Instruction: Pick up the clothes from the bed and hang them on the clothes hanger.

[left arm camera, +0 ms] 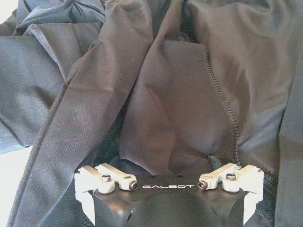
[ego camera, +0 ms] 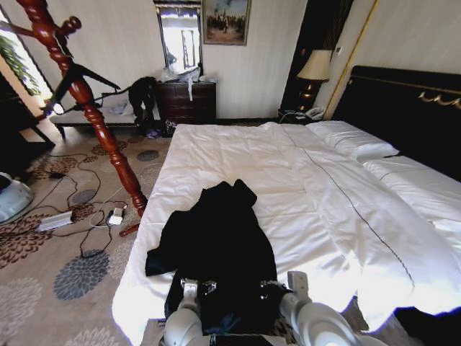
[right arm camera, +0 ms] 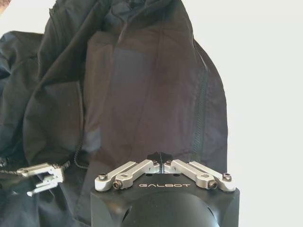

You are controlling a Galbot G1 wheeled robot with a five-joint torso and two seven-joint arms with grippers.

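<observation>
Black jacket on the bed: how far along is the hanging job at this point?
Early stage. Nothing looks done: the black jacket lies spread on the bed, and the clothes hanger hangs bare on the wooden coat stand. In hand: the left gripper and right gripper are both at the jacket's near edge. Left: lifting the jacket and putting it on the hanger.

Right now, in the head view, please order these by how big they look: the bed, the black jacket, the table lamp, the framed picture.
1. The bed, by far the largest.
2. The black jacket.
3. The framed picture and the table lamp look about alike; both stand far from the camera, so I leave them unranked.
</observation>
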